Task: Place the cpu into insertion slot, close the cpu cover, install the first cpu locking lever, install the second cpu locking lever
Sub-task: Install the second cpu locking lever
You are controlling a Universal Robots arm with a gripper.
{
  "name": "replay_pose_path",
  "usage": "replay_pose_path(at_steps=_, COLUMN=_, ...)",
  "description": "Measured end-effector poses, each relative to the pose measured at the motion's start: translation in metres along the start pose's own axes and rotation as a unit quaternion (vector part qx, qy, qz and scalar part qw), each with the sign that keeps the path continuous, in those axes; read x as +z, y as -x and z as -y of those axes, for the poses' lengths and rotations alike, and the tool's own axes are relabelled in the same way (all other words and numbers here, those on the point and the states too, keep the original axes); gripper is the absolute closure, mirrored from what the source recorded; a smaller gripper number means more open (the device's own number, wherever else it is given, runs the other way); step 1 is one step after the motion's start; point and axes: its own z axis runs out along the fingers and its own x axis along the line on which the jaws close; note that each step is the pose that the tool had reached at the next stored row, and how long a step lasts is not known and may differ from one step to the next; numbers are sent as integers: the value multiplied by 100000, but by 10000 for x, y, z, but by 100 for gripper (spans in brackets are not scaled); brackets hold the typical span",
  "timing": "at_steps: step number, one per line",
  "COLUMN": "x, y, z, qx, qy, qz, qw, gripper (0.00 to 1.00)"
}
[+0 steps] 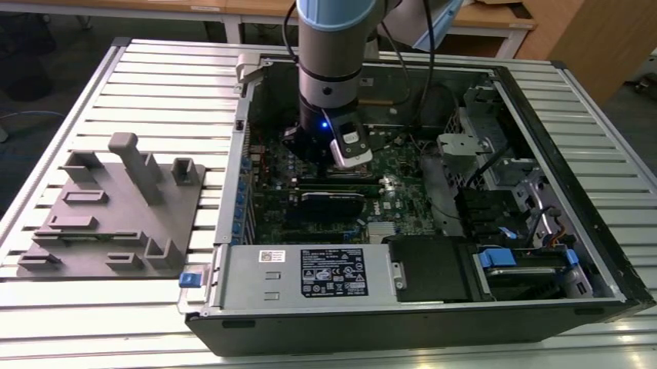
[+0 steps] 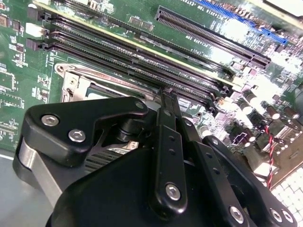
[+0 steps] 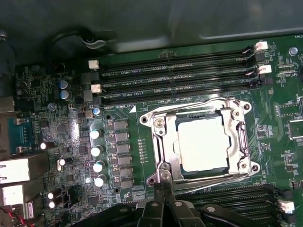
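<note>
In the first wrist view the cpu (image 3: 201, 142) lies flat in the insertion slot on the green motherboard (image 3: 128, 94), its pale metal top showing through the window of the cpu cover (image 3: 165, 139). The cover lies down flat around the chip and hides the slot's contacts. Thin metal locking levers (image 3: 189, 105) run along the socket's edges. My gripper (image 3: 163, 185) is shut, fingertips pressed together with nothing between them, right at one corner of the socket frame. In the second wrist view the gripper (image 2: 166, 94) points at the socket frame (image 2: 71, 80). In the exterior view the gripper (image 1: 334, 173) reaches down into the case.
Long black memory slots (image 3: 180, 71) run along both sides of the socket. A row of capacitors (image 3: 97, 156) stands beside it. The open computer case (image 1: 534, 154) rests on a slatted table, with a silver power supply box (image 1: 298, 273) at its front. A grey fixture plate (image 1: 113, 215) lies at the exterior view's left.
</note>
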Motion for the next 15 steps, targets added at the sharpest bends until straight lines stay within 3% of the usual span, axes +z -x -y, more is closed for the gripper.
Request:
replay_pose_path(at_steps=2, x=2, y=1, z=5, qx=6, qy=393, qz=-49, qw=99999, gripper=89)
replay_pose_path(at_steps=5, x=11, y=2, z=17, qx=10, qy=599, qz=-84, qw=99998, gripper=89)
replay_pose_path(at_steps=9, x=19, y=2, z=28, qx=23, qy=1179, qz=-171, qw=99993, gripper=89)
replay_pose_path(at_steps=15, x=5, y=2, z=27, qx=24, qy=1251, qz=-173, qw=99992, gripper=89)
